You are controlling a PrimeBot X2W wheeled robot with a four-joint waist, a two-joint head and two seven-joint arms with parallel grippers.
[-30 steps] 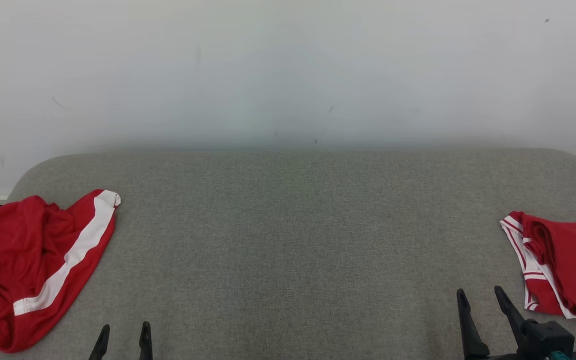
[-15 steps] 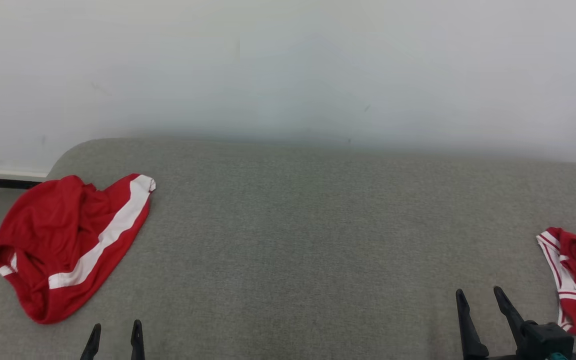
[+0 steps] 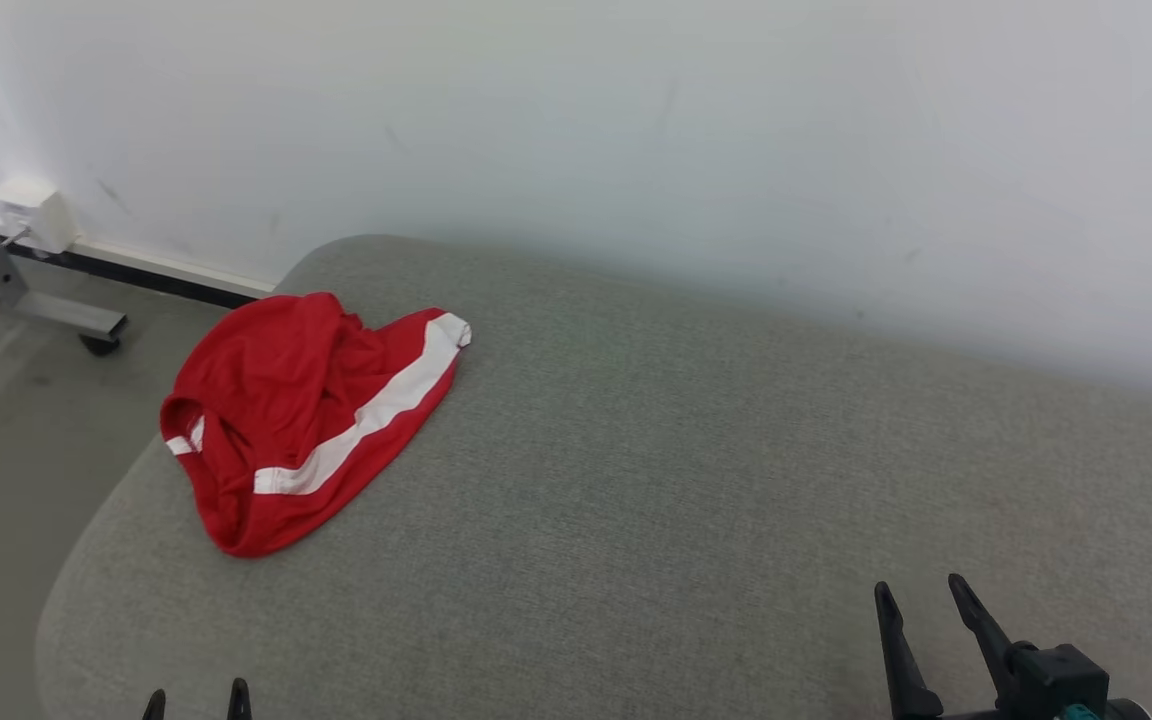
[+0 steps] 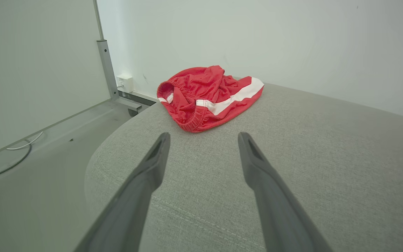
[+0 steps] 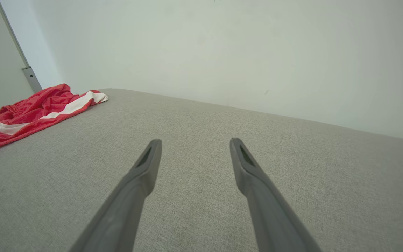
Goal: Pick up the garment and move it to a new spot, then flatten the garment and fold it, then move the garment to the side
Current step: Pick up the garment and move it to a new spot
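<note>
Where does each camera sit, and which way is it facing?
Head view: on the head, angled down at the grey cushion and red shorts; left gripper and right gripper at the bottom.
Left wrist view: on the left wrist, facing the red shorts along its open fingers.
Right wrist view: on the right wrist, facing grey cushion and wall along its open fingers.
Shared: all show the red shorts.

Red garment [image 3: 306,415] with white stripe, grey couch [image 3: 696,480], white wall [image 3: 636,130]
</note>
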